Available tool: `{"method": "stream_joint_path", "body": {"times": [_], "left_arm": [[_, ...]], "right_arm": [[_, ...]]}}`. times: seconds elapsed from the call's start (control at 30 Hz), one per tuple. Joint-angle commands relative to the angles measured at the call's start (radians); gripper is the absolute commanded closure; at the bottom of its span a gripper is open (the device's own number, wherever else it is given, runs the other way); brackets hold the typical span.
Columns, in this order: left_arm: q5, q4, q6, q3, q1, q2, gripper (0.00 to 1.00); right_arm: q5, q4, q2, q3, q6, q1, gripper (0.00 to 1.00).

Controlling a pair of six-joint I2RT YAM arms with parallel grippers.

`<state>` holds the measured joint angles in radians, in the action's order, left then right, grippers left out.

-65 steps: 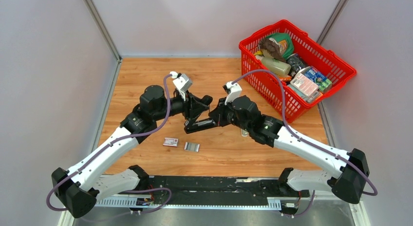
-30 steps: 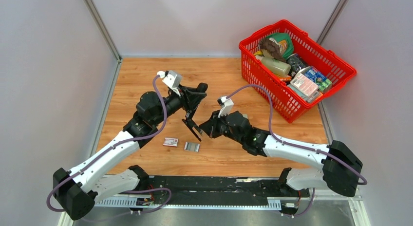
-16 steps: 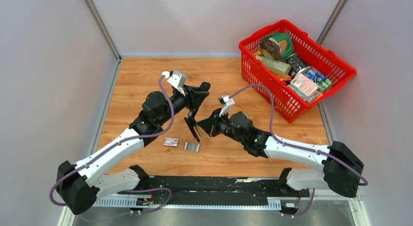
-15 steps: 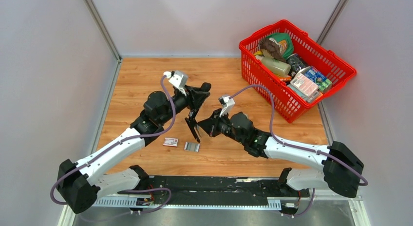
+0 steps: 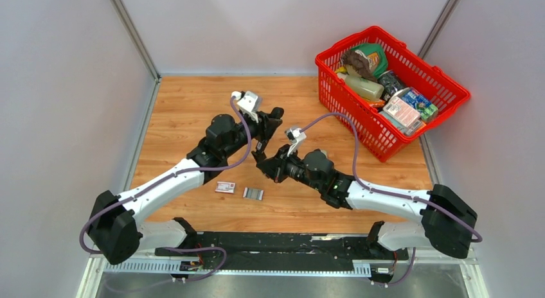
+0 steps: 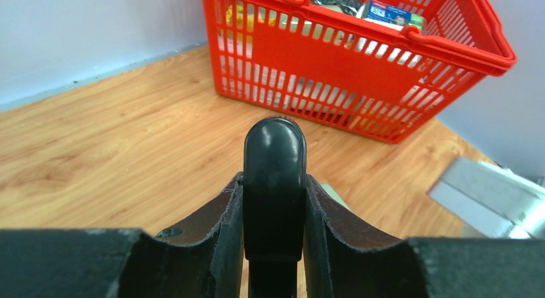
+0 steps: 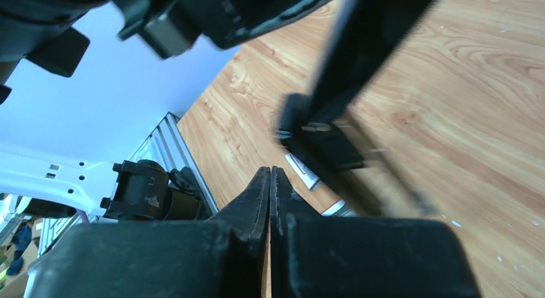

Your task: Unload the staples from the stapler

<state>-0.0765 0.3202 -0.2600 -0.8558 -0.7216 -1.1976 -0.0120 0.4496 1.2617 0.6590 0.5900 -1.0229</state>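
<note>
In left hand [image 6: 274,189], stapler [image 6: 274,153] tip outward

A full red basket [image 5: 353,115] sits far right, a white-and-red box [image 5: 225,187] nearer.

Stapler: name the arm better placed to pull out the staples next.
Right, probably. The left gripper is clamped on the stapler, holding it above the table. The right gripper is shut on nothing and sits close beside the stapler.

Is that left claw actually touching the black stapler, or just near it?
Touching. The left wrist view shows the stapler wedged between both fingers of the left gripper, with no gap on either side.
</note>
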Motion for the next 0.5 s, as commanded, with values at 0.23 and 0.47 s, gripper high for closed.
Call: {"method": "stream_joint_path", "body": {"times": [0.23,0.47], "left_arm": [[0.027,0.120,0.090,-0.117,-0.015,-0.060,1.00],[0.018,0.094,0.105,-0.131,-0.015,-0.048,1.00]], "right_arm": [[0.060,0.098,0.033,0.013,-0.019,-0.009,1.00],[-0.078,-0.151,-0.113,0.060,-0.100,-0.008,1.00]]}}
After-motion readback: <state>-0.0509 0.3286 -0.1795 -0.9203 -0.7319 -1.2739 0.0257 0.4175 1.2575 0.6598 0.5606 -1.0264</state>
